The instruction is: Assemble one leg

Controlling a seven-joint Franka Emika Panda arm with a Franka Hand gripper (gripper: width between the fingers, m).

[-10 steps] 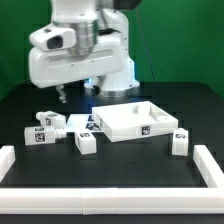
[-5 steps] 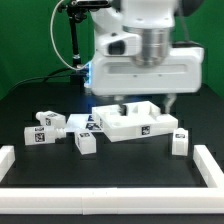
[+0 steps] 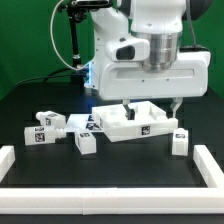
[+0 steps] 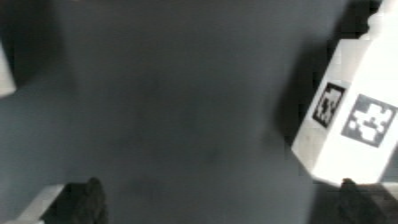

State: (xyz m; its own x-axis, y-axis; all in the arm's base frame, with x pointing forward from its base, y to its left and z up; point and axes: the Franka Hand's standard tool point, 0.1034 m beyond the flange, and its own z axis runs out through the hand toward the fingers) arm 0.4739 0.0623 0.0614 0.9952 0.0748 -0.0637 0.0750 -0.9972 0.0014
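Several legs, small white blocks with black-and-white tags, lie on the black table: two at the exterior view's left (image 3: 36, 135) (image 3: 47, 120), one in front (image 3: 85, 142) and one at the right (image 3: 180, 139). The large white rimmed tabletop (image 3: 150, 129) lies in the middle. My gripper (image 3: 150, 104) hangs open and empty just above the tabletop's far part. In the wrist view the gripper (image 4: 217, 205) has both dark fingertips (image 4: 80, 200) wide apart over bare table. A white tagged part (image 4: 356, 110) lies beside one fingertip; I cannot tell which part it is.
A low white wall (image 3: 100, 206) runs along the front of the table, with side pieces at the left (image 3: 8, 160) and right (image 3: 208, 165). A black post with cables (image 3: 72, 35) stands behind. A sliver of white (image 4: 6, 70) shows at the wrist view's edge.
The arm has swung from the exterior view's left to the right, over the tabletop, and in the last half second lowered slightly. The parts have not moved.
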